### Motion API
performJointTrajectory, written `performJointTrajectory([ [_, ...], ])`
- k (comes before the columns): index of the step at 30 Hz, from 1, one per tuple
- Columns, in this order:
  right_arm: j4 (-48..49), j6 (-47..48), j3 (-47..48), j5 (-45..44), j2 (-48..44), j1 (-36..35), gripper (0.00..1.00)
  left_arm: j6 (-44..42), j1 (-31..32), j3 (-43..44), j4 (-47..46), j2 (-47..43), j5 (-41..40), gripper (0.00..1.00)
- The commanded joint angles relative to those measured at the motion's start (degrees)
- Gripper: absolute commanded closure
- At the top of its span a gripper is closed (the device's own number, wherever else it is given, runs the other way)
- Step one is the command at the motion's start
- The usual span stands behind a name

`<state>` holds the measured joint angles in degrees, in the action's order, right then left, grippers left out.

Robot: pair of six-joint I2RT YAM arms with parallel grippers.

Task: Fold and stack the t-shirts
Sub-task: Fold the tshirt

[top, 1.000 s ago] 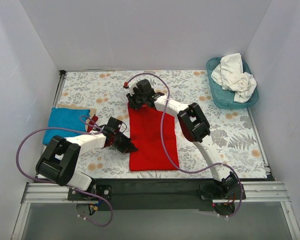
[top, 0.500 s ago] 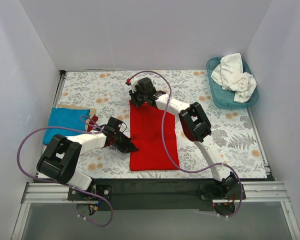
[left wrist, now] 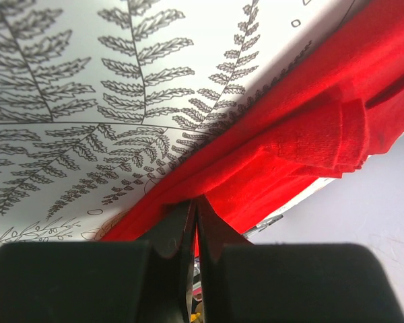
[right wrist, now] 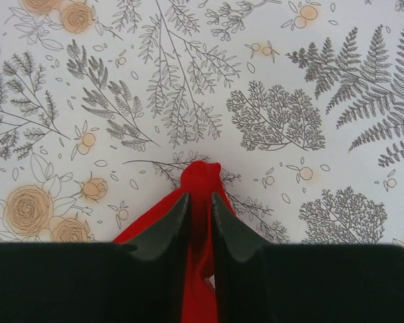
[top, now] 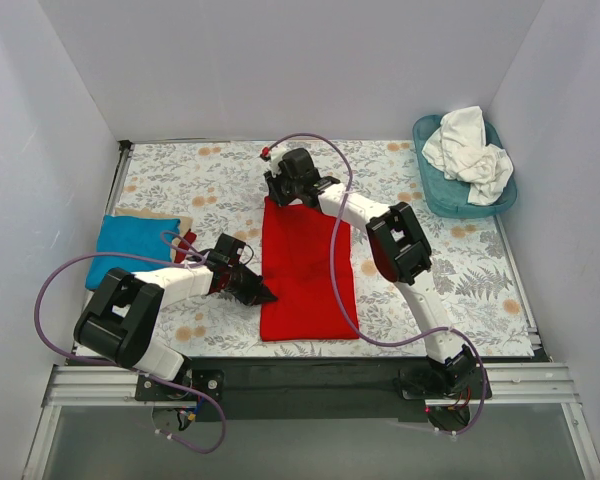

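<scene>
The red shirt [top: 305,270] is matt knit cloth with a stitched hem. The tablecloth [top: 180,180] is smooth, matt printed fabric. The basket [top: 433,196] at the tabletop's far right corner is smooth plastic, and the white shirts [top: 470,150] are soft, crumpled cloth. The right gripper [right wrist: 195,199] looks like matt black plastic.

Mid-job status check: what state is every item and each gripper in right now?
red t-shirt: folded into a long strip, far end lifted off the table cloth, gripped at its far end and left edge.
turquoise t-shirt: folded, lying at the left side.
white t-shirts: unfolded, heaped in the basket.
basket: upright, far right corner.
left gripper: jaws shut on the red t-shirt's edge.
right gripper: jaws shut on bunched red cloth.
</scene>
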<state>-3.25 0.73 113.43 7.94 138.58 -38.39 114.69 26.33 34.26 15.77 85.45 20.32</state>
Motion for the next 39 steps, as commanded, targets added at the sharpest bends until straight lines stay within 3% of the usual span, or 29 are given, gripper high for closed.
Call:
performJointTrajectory([
  [1,2.7,-0.3,-0.8,-2.9,-2.7,1.0,0.75,3.5,0.1,-0.2,2.7,0.0,-1.4,0.99],
  [13,2.4,-0.3,-2.2,-4.1,-1.7,1.7,0.59,3.1,0.0,0.5,2.7,0.0,-1.0,0.99],
  [20,1.9,-0.3,-2.2,-5.1,-4.6,1.8,0.39,1.9,0.0,1.9,2.8,-0.1,-0.8,0.99],
  [30,0.3,-2.8,-14.2,-11.5,-17.5,2.9,0.42,0.4,0.0,5.2,2.7,0.6,-0.6,0.99],
  [35,-0.1,-3.3,-19.3,-10.1,-19.6,3.3,0.34,0.1,0.0,5.5,2.7,0.7,-0.7,0.99],
  [39,-0.7,-3.4,-19.6,-8.4,-18.3,3.4,0.37,0.2,0.0,5.3,2.6,0.3,-0.9,0.99],
])
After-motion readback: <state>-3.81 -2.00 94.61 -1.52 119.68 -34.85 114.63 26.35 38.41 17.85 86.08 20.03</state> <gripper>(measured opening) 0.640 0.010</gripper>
